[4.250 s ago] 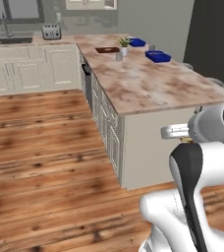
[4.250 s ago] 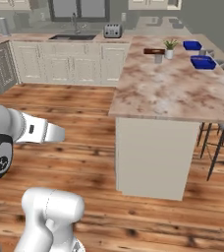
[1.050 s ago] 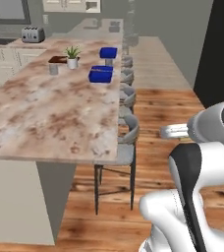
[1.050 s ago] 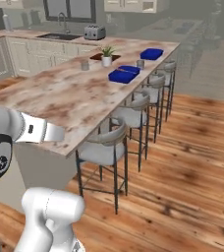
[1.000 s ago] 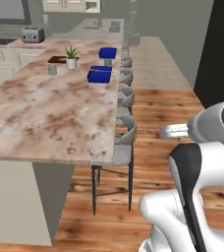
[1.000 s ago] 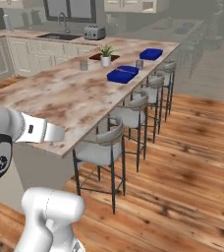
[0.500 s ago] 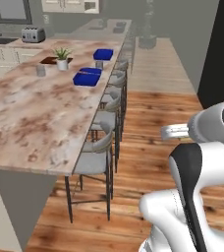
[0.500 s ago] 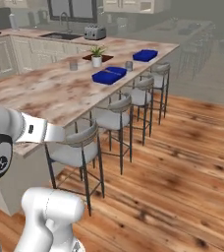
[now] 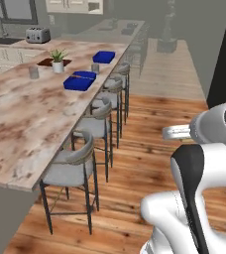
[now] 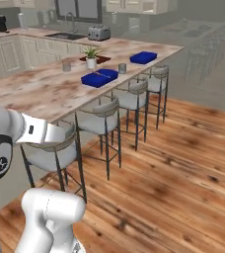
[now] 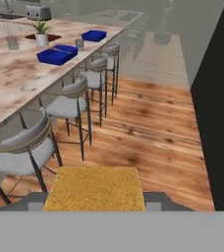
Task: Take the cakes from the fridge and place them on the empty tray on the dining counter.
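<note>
Your end effector (image 11: 95, 202) is closed on the tan-golden square cake (image 11: 95, 187), which sits between the two tips at 6 o'clock in the hand view; you can tell it is held there, though the tips themselves barely show.

The long beige-brown marbled stone table (image 9: 26, 124) runs from 8 o'clock up toward 11 o'clock in the left base view. On it, at about 10 o'clock, lies the nearer deep blue rectangular tray (image 9: 80, 82), and just past it, at 11 o'clock, the farther deep blue rectangular tray (image 9: 103, 57); you cannot tell from here which of them is empty. A small grey cup (image 9: 95, 68) stands between the two. Toward the table's far side are a green plant in a white pot (image 9: 58, 60), touching a dark brown flat board (image 9: 48, 62), and a second grey cup (image 9: 33, 72).

A row of grey-cushioned metal stools (image 9: 68, 168) lines the table's near edge, standing on the warm wooden plank floor (image 9: 144, 134). A silver toaster (image 9: 37, 34) is on the cream kitchen counter (image 9: 6, 47) at 11 o'clock. A dark vertical panel (image 11: 217, 98) fills 3 o'clock in the hand view.
</note>
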